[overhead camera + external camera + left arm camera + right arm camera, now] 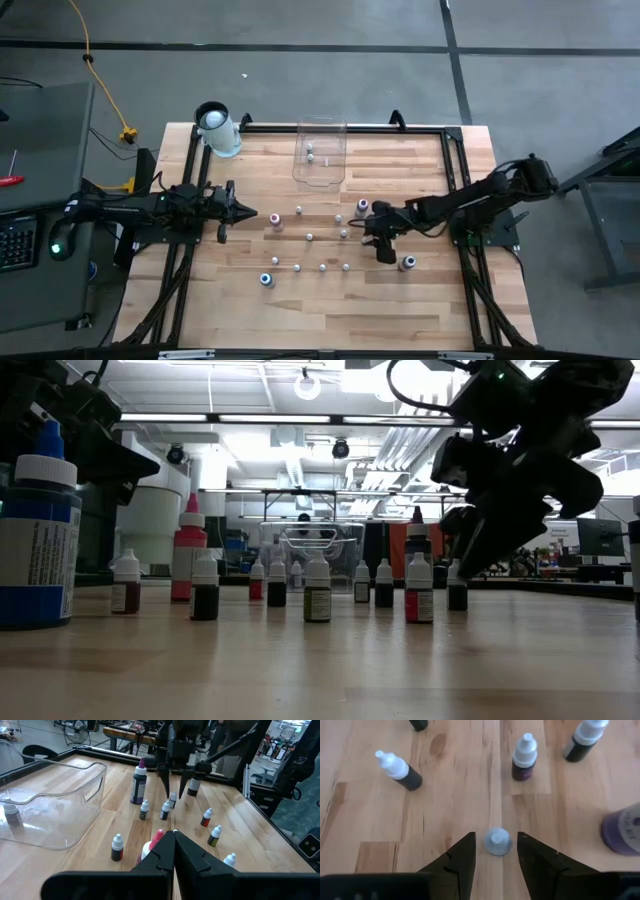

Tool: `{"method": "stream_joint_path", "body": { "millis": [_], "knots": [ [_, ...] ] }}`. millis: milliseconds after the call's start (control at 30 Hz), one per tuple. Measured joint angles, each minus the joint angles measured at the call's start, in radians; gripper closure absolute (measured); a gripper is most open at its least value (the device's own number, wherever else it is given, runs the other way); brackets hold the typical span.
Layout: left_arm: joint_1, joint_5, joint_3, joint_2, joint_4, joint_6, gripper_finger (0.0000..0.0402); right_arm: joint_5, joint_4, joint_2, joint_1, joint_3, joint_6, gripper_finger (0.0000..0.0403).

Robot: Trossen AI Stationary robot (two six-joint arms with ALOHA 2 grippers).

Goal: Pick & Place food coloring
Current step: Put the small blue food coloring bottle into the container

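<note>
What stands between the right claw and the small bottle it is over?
Nothing visible. The right claw is open, its fingers straddling the small bottle, with bare wood on both sides; neighbouring bottles stand apart.

The wooden table (430, 320) stood on a grey concrete floor (300, 90) crossed by dark seams. A yellow cable (100, 85) trailed across it. Beyond the table, ceiling lights (308, 382) shone over workbenches (300, 495) and cluttered equipment.
</note>
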Motion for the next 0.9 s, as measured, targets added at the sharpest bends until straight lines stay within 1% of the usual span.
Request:
{"method": "stream_joint_path", "body": {
  "millis": [900],
  "knots": [
    [0.0,0.0,0.0,0.0,0.0,0.0,0.0401,0.03,0.014,0.002,0.0,0.0,0.027,0.0272]
  ]
}}
